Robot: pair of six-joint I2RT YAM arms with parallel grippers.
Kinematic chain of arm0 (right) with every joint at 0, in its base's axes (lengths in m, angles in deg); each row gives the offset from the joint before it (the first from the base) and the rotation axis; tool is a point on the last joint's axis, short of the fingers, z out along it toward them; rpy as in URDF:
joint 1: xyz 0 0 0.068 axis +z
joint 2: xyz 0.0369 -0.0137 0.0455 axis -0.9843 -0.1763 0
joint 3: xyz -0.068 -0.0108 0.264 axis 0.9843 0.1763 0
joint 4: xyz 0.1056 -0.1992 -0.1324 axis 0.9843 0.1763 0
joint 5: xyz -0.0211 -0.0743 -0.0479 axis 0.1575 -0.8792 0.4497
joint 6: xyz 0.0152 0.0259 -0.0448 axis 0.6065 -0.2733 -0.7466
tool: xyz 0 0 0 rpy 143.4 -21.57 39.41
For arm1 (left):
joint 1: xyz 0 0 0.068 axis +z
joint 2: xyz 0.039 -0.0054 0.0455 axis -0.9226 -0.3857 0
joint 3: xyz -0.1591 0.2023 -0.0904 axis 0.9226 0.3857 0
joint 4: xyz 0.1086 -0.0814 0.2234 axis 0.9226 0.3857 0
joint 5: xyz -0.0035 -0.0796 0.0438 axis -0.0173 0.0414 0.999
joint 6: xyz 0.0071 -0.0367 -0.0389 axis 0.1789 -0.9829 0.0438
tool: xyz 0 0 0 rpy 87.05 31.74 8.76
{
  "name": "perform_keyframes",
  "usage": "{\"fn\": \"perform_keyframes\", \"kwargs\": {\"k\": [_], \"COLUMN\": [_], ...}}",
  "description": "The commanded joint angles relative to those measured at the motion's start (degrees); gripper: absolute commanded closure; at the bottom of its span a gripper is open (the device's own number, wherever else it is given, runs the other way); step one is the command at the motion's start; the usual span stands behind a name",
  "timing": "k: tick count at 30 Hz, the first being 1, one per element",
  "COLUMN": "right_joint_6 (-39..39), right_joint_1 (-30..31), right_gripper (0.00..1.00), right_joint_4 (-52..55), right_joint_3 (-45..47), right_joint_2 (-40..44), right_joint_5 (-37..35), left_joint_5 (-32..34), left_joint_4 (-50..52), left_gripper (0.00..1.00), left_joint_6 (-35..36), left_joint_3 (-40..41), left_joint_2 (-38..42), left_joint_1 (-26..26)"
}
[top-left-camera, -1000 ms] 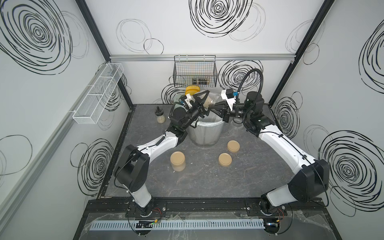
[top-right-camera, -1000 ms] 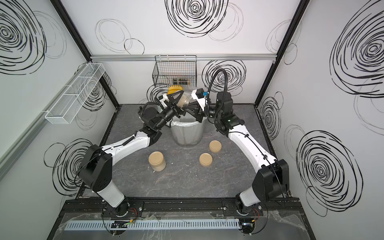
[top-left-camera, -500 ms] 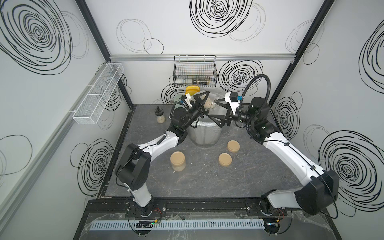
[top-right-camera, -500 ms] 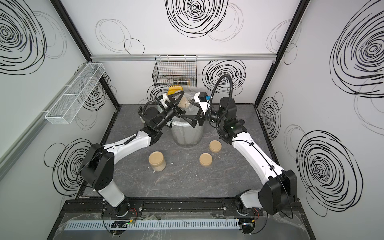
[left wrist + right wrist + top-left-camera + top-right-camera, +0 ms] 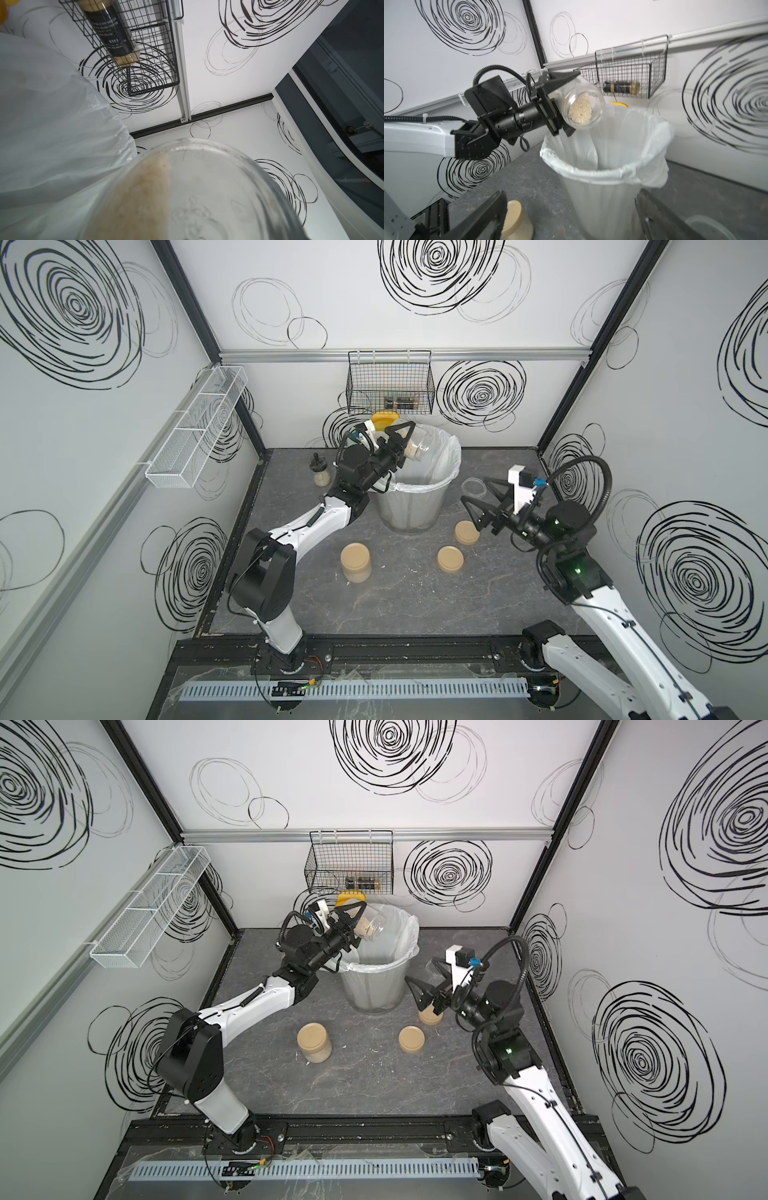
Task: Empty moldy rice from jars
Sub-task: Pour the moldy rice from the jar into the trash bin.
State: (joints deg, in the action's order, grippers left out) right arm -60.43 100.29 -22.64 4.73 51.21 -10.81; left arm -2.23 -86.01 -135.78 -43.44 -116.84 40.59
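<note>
- In both top views the left gripper (image 5: pixel 400 444) is clenched on a clear tilted jar (image 5: pixel 419 443), which lies nearly on its side above the rim of the mesh bin (image 5: pixel 411 512). The moldy rice (image 5: pixel 411 453) forms a pale heap inside the glass.
- The right gripper (image 5: pixel 478 498) is released and holds nothing. Its black triangular fingers are spread above the grey veined table (image 5: pixel 395 593), beside a flat round tan lid (image 5: pixel 466 532). An empty jar (image 5: pixel 473 487) stands just behind it.
- A lidded jar (image 5: pixel 313 1042) of rice stands upright in front of the bin, with a second lid (image 5: pixel 412 1038) lying apart to its right.
- Left wrist: the curved glass wall (image 5: pixel 218 187) fills the foreground, with grainy beige rice (image 5: pixel 135 197) banked along one side. The crinkled white liner (image 5: pixel 52 124) lies beside it.
- Right wrist: the rice (image 5: pixel 580 111) shows through the jar's round end. Below, the liner is folded over the bin's rim (image 5: pixel 591 170). A blurred clear rim (image 5: pixel 708 226) is probably the empty jar.
</note>
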Motion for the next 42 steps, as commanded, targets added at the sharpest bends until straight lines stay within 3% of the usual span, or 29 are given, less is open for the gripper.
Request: {"fn": "perform_keyframes", "kwargs": {"k": [1, 9, 14, 30, 42], "right_joint_6": [7.5, 18.9, 20.1, 18.2, 18.3], "right_joint_1": [-0.4, -0.4, -0.5, -0.6, -0.5], "right_gripper": [0.02, 0.02, 0.02, 0.02, 0.02], "right_joint_4": [9.1, 14.8, 18.5, 18.4, 17.6], "right_joint_3": [4.7, 18.7, 21.0, 22.9, 23.3], "right_joint_2": [6.5, 23.7, 28.4, 26.5, 25.9], "right_joint_5": [-6.5, -10.1, -13.0, -11.0, -11.3], "left_joint_5": [-0.5, -0.2, -0.9, 2.9, 4.4], "left_joint_4": [-2.8, 0.6, 2.5, 16.0, 18.4], "left_gripper": [0.27, 0.27, 0.28, 0.29, 0.29], "left_joint_6": [6.3, 11.4, 12.5, 26.4, 30.7], "left_joint_3": [-3.2, -5.0, -6.8, -10.9, -11.6], "left_joint_2": [4.2, 4.8, 4.0, 6.2, 6.6], "left_joint_1": [1.2, 1.6, 1.6, 0.1, -0.1]}}
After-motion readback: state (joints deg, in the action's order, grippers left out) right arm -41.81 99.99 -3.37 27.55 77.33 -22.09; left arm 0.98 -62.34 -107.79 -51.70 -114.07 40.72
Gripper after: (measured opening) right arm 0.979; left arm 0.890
